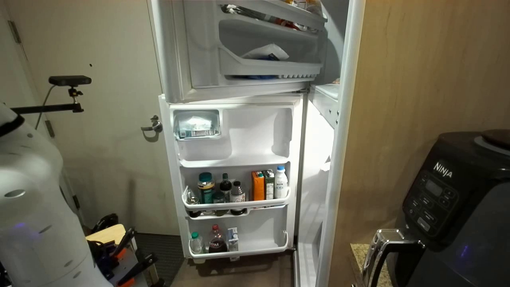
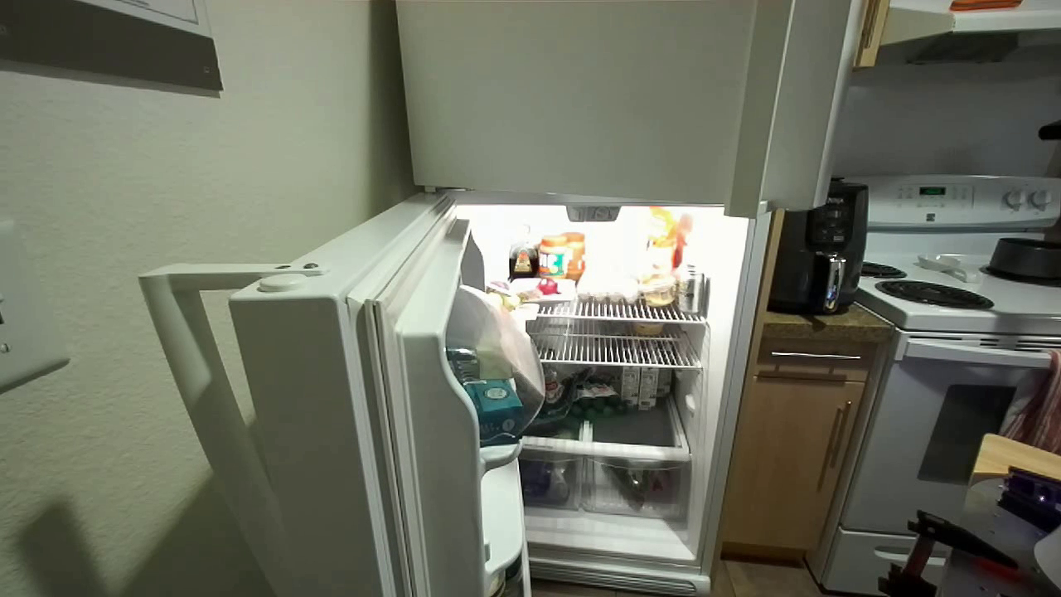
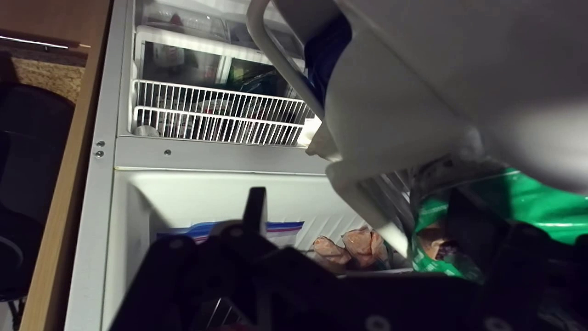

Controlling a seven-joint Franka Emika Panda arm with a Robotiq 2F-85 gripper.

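My gripper (image 3: 360,209) shows as a dark shape in the wrist view. Its two fingers stand wide apart, with nothing seen between them. One finger is in front of a shiny green bag (image 3: 537,202); I cannot tell whether they touch. Beyond the fingers, inside the freezer compartment (image 3: 220,188), are wrapped orange-pink packs (image 3: 365,246) and a zip bag with a blue strip (image 3: 285,227). The open freezer door's white inner side (image 3: 395,105) fills the upper right, close to the gripper. The white arm (image 1: 36,199) shows in an exterior view; the gripper is out of both exterior views.
The freezer door (image 2: 580,99) and the lower fridge door (image 2: 307,414) both stand open. Bottles and cartons fill the door shelves (image 1: 235,206). A black air fryer (image 1: 442,191) stands beside the fridge. A bench with clamps (image 1: 115,255) is beside the arm.
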